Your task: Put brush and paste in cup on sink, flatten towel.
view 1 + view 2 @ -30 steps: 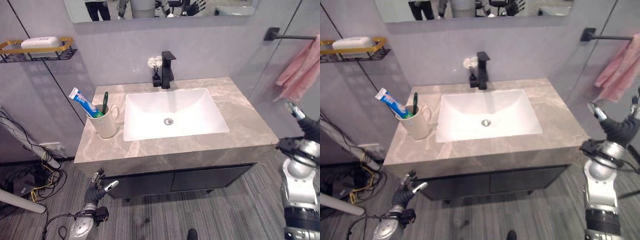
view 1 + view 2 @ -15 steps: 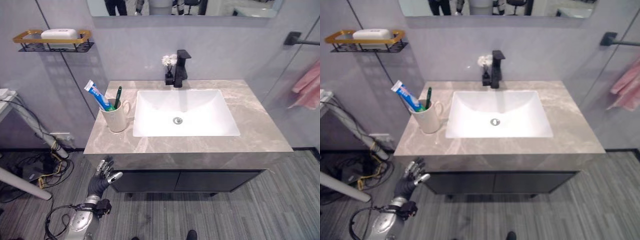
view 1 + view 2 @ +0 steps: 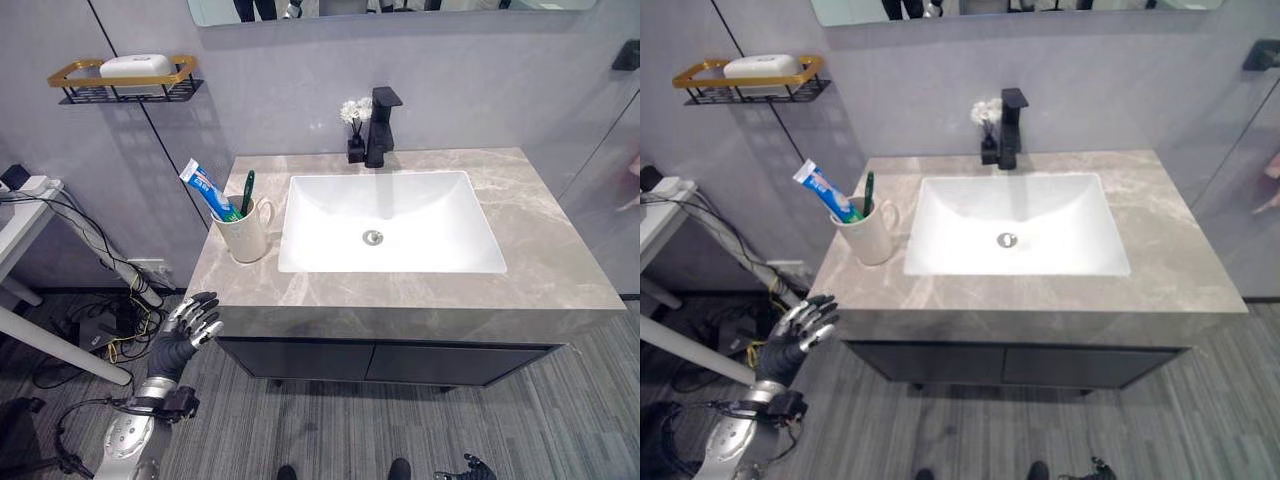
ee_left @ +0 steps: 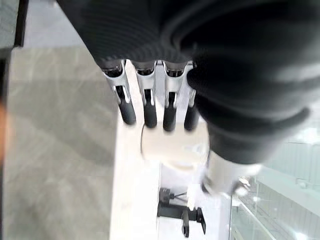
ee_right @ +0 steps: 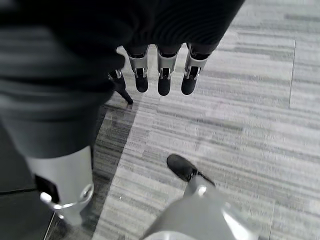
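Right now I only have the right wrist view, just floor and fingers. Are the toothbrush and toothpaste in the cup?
Observer: Yes, the toothbrush and toothpaste both stand in the cup, on the counter left of the basin.
Operator: Is the left hand holding anything?
Observer: No, the left hand is held open near the counter's front edge, a little above the top.
Operator: And the towel?
Observer: A pink sliver of towel shows at the right edge; I cannot tell how it hangs.

You have one cup (image 3: 247,231) near the counter's (image 3: 560,285) left edge, holding one toothbrush (image 3: 246,192) and one tube of toothpaste (image 3: 205,190). At the back edge stand one tap (image 3: 381,124) and one small vase (image 3: 354,130). One basin (image 3: 430,235).
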Tool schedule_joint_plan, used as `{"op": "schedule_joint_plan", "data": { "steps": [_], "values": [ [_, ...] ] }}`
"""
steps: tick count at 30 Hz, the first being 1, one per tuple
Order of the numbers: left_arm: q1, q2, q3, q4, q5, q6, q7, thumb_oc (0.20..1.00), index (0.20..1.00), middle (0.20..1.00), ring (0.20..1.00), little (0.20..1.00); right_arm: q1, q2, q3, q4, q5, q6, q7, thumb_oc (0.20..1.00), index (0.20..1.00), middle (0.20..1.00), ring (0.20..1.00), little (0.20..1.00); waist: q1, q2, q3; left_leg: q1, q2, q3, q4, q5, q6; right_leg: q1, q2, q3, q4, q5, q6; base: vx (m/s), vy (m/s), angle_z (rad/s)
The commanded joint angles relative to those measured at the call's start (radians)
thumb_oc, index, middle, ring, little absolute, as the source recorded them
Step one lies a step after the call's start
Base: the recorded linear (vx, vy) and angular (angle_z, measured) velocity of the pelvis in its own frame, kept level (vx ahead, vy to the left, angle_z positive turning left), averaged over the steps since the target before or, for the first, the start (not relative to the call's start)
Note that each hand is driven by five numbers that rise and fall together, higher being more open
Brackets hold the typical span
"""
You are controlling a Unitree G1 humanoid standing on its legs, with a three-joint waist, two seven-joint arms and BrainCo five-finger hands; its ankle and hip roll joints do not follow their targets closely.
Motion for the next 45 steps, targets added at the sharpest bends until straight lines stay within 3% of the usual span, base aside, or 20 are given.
{"op": "schedule_joint_plan", "data": {
  "steps": [1,10,27,30,45],
  "values": [
    [-0.028,0.060,0.030,-0.063,-0.054,-0.024,-0.017,0.200,0.200,0.200,0.200,0.200,-0.057,0.010,-0.014,0.021,0.017,-0.008,-0.028,1.000,1.000,1.000,1.000,1.000,-0.008,-0.042,-0.004,-0.038,0.067,-0.017,0.003,0.053,-0.050,0.017,-0.092,0.010,0.007,0.050,0.076,0.00,0.000,0.00],
    [-0.096,0.154,0.025,-0.051,-0.113,0.002,-0.020,0.200,0.200,0.200,0.200,0.200,-0.057,-0.001,0.018,0.038,-0.004,0.004,-0.009,1.000,1.000,1.000,1.000,1.000,-0.024,-0.011,-0.001,-0.041,0.081,-0.007,0.003,0.067,-0.066,0.011,-0.080,0.012,0.007,0.045,0.071,0.00,-0.001,0.00],
    [-0.173,0.111,-0.005,0.002,-0.096,0.014,0.021,0.200,0.200,0.200,0.200,0.200,-0.060,-0.014,0.028,0.038,-0.016,0.014,-0.007,1.000,1.000,1.000,1.000,1.000,-0.047,0.007,0.008,-0.046,0.085,0.005,0.003,0.070,-0.071,-0.003,-0.079,0.022,0.007,0.042,0.069,0.00,0.000,0.00],
    [-0.208,0.133,-0.021,0.054,-0.102,0.041,0.021,0.200,0.200,0.200,0.200,0.200,-0.060,-0.020,0.044,0.020,-0.023,0.020,0.003,1.000,1.000,1.000,1.000,1.000,-0.061,0.009,0.019,-0.057,0.084,0.013,0.003,0.072,-0.072,-0.023,-0.080,0.031,0.007,0.050,0.070,0.00,0.001,-0.03],
    [-0.299,0.176,-0.031,0.169,-0.150,0.044,0.056,0.200,0.200,0.200,0.200,0.200,-0.061,-0.011,0.032,0.003,0.049,0.017,0.012,1.000,1.000,1.000,1.000,1.000,-0.073,0.015,0.036,-0.079,0.080,0.010,0.003,0.077,-0.073,-0.046,-0.085,0.033,0.007,0.059,0.075,0.00,0.000,-0.02]
  ]
}}
